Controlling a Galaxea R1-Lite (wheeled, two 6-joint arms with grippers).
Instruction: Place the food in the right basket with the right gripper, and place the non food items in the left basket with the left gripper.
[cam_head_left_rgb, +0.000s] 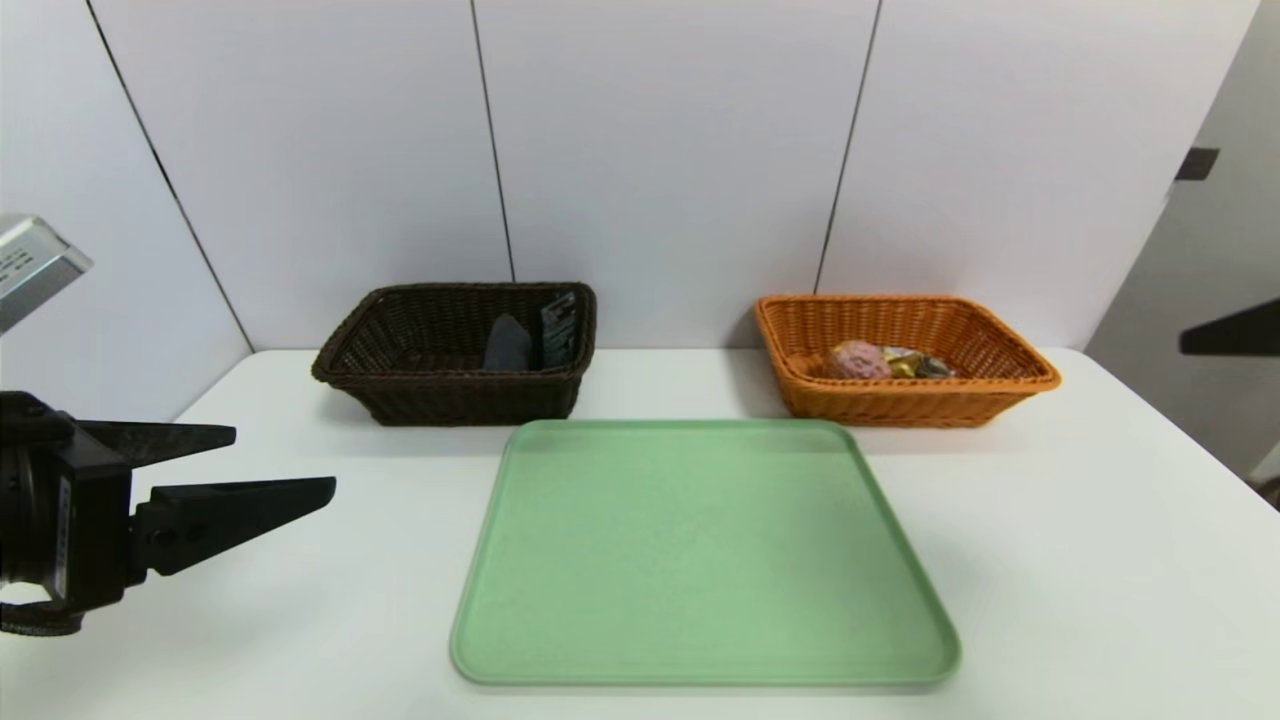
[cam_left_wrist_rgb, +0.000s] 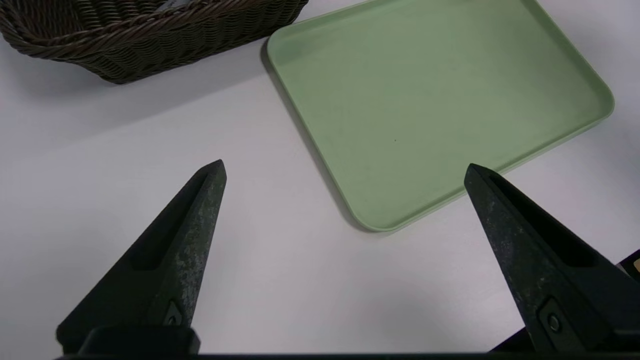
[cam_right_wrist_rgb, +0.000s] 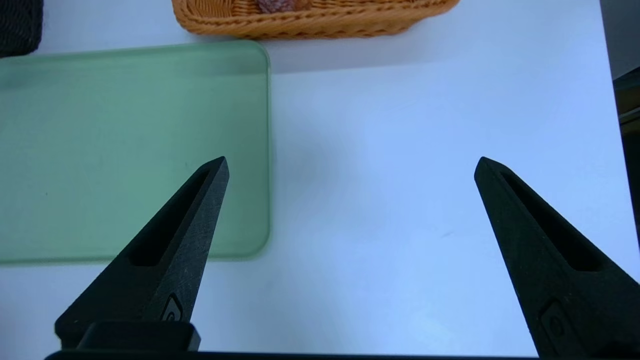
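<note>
White table (cam_head_left_rgb: 1050, 520); both grippers spread.

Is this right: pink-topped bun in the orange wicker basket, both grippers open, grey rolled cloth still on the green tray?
Not quite. The head view shows the green tray bare; the grey rolled cloth lies in the dark brown wicker basket. The pink-topped bun is in the orange wicker basket; left gripper and right gripper are open.

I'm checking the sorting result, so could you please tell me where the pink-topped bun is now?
In the head view the pink-topped bun lies inside the orange basket on the robot's right, beside the gold-wrapped snack, behind the green tray.
</note>
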